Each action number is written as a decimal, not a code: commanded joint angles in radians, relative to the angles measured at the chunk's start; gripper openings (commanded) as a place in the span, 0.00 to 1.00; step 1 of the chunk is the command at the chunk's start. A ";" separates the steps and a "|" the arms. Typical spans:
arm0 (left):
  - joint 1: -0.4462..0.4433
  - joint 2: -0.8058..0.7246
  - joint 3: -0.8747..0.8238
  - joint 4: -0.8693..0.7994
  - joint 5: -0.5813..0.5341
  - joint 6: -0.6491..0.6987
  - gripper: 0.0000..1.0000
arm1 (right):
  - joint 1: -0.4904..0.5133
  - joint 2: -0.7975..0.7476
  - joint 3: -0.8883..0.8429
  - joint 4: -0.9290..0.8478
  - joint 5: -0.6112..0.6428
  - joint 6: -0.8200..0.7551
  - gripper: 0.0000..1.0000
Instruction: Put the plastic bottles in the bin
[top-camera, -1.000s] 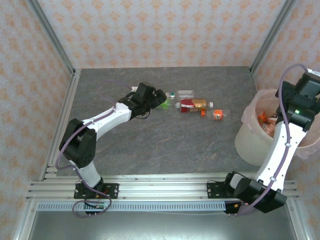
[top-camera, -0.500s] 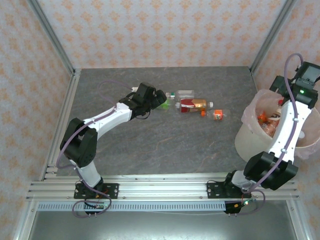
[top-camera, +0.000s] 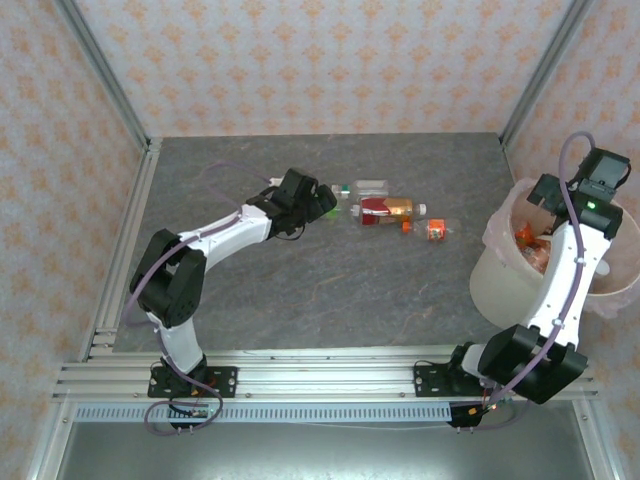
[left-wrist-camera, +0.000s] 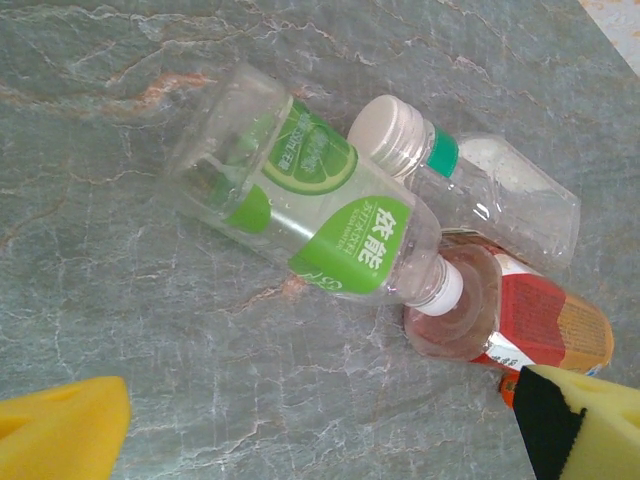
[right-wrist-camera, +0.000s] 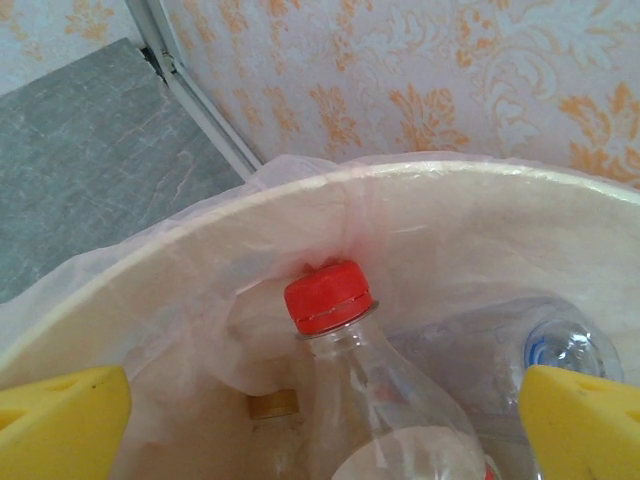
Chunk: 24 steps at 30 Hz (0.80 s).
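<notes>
A cluster of loose bottles lies on the worktop behind its middle, toward the far edge, with one stray bottle at the cluster's right end. The left pincer sits just left of the cluster. The bin stands at the right edge with binned bottles inside, and the right pincer hangs over its far rim.

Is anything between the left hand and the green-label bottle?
Nothing visible. The left hand is open, with bare table before the green-label bottle. A white-capped bottle and a red-label bottle crowd its far side.
</notes>
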 joint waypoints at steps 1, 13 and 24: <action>0.005 0.030 0.048 -0.014 -0.017 -0.013 1.00 | -0.003 -0.063 0.015 0.018 -0.047 0.045 0.99; 0.031 0.189 0.217 -0.129 -0.087 -0.250 1.00 | 0.173 -0.276 -0.168 0.289 -0.483 0.406 0.99; 0.035 0.285 0.297 -0.119 -0.127 -0.427 1.00 | 0.368 -0.294 -0.233 0.246 -0.418 0.364 0.99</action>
